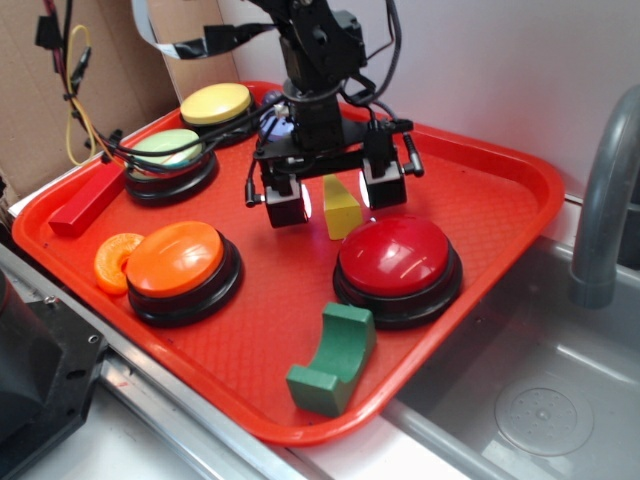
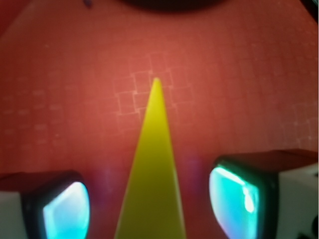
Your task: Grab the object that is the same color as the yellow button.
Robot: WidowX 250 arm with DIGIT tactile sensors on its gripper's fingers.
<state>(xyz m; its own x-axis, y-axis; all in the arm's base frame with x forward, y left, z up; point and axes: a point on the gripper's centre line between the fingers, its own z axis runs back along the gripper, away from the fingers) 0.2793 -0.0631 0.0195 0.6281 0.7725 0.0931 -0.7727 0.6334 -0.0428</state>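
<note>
A big red tray (image 1: 490, 215) sits next to a metal sink (image 1: 540, 390). Lots of stuff is in the tray.

The little yellow block (image 1: 340, 208) lies flat near the middle of the tray, pointy end toward the back. It's just behind the red button (image 1: 398, 262), close to it. Can't tell if they touch.

The gripper (image 1: 334, 192) hangs right over the yellow block w/ its fingers (image 1: 285, 200) spread wide, one on each side. In the wrist view the yellow block (image 2: 153, 184) shows as a tall point between the two fingers (image 2: 62, 209), w/ red tray floor (image 2: 239, 89) showing in the gaps. So the fingers aren't squeezing it.

Other things in the tray:
- yellow button (image 1: 216, 103) at the back, by the far edge
- pale green button (image 1: 166, 152) in front of it, w/ black wires (image 1: 150, 157) lying across it
- orange button (image 1: 180, 262) at the front left
- orange ring (image 1: 116, 261) just left of the orange button, touching or nearly so
- red bar (image 1: 88, 200) lying flat by the left rim
- green arch block (image 1: 334, 358) near the front edge, leaning, well apart from the yellow block

The sink has a round drain (image 1: 545, 418) in it, and a grey tap (image 1: 607, 190) stands at the right.
</note>
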